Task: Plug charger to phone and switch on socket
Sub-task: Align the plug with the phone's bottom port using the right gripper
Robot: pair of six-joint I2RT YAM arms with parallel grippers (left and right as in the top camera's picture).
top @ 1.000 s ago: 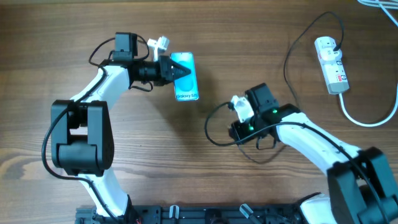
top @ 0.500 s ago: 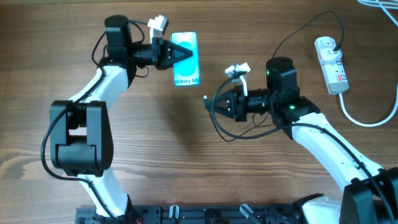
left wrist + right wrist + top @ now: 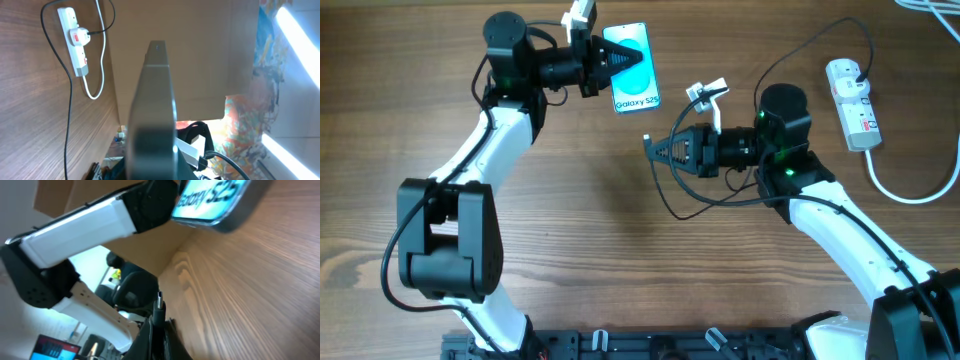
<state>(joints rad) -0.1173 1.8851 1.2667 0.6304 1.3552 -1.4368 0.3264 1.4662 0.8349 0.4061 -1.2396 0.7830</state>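
Pinching the phone (image 3: 634, 70) above the desk (image 3: 570, 230), the left gripper (image 3: 608, 68) faces the right gripper (image 3: 662, 150), clamped on the charger (image 3: 159, 305) tip (port hidden), so slight misalignment risks a jammed insertion.

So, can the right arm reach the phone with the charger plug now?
Probably yes. The right gripper holds the charger near the "Galaxy S25" end of the phone, which the left gripper holds; nothing stands between them.

Matt wood-grain table (image 3: 570, 230); glossy phone (image 3: 632, 68) screen; white plastic socket (image 3: 853, 104)
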